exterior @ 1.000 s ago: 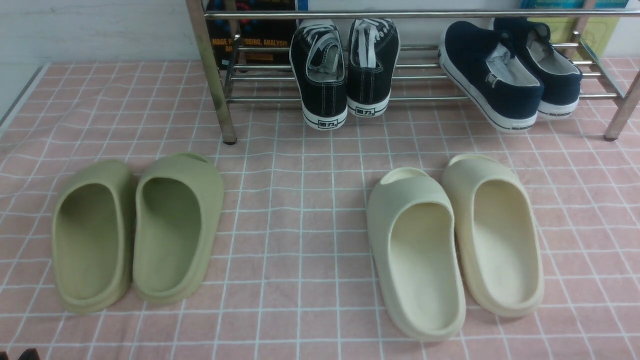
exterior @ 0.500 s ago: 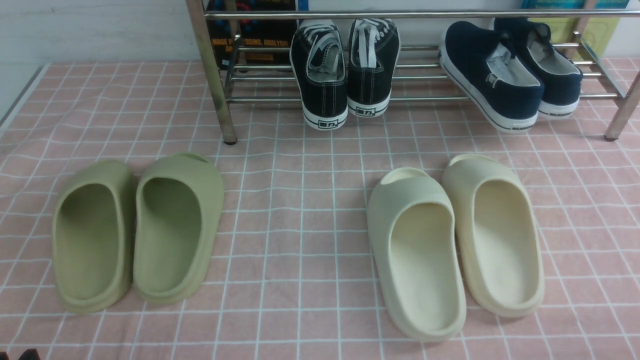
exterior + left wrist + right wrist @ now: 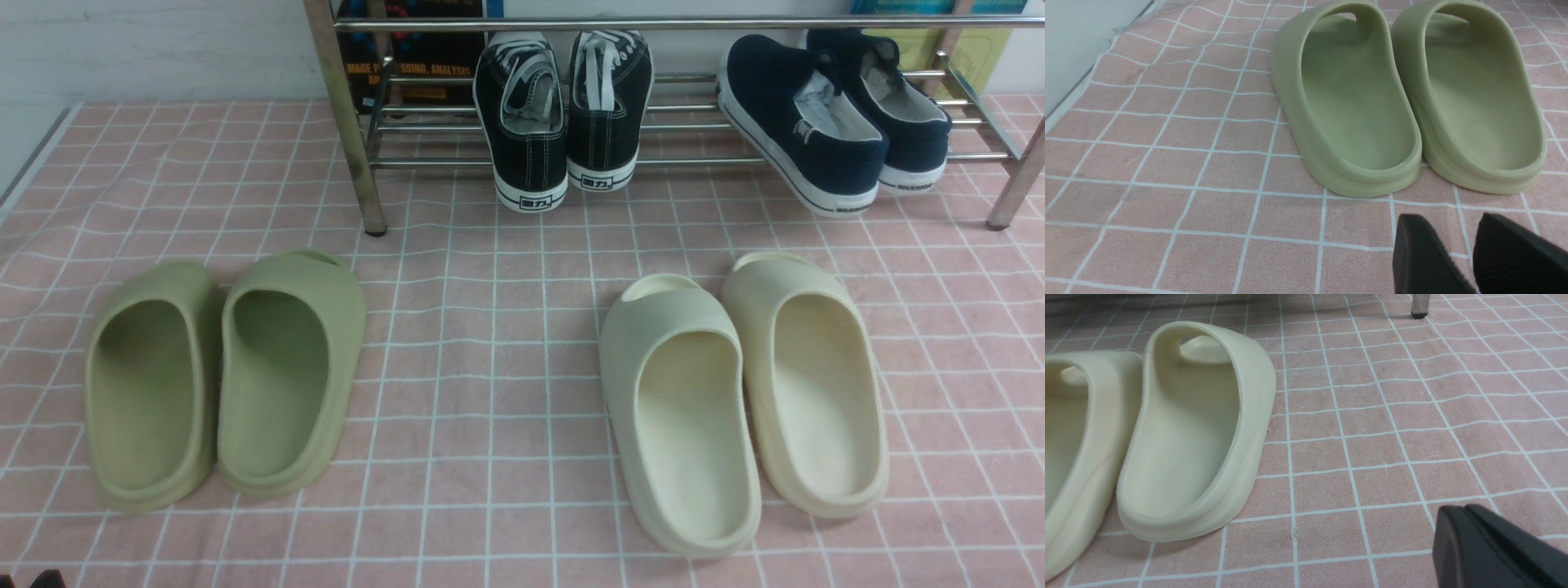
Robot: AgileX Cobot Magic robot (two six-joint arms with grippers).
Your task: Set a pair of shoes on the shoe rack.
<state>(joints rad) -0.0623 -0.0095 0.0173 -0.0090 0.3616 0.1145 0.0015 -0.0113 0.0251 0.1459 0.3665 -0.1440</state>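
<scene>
**Navy slip-ons on rack, both grippers low over the cloth**

Front view: chrome shoe rack [image 3: 669, 161] stands at far side of pink checked cloth [image 3: 490, 343]. The pair of shoes [image 3: 833, 122], navy canvas w/ white soles, sits on rack's lower bars at its right end, heels toward camera & overhanging front bar. The two touch; the left one [image 3: 804, 131] is angled, heel lower, the right one [image 3: 894, 106] sits further back. Black lace-up sneakers [image 3: 563, 114] sit side by side on same bars, mid rack, heels out. A dark book [image 3: 408, 57] stands behind rack, left part. On the cloth in front: green slides [image 3: 224, 380] on left, cream slides [image 3: 743, 400] on right, well apart from each other, heels toward camera. Only dark gripper fingertips visible here, at bottom left corner.

Left wrist view: left gripper [image 3: 1474, 261] low over the cloth, just behind heels of green slides [image 3: 1404, 94], not touching them. Two dark fingers w/ a narrow gap btwn them, nothing held.

Right wrist view: right gripper [image 3: 1470, 522] over bare cloth beside the outer cream slide [image 3: 1196, 428], apart from it. Fingers pressed together, nothing btwn. One rack leg foot [image 3: 1419, 308] shows at far edge.
</scene>
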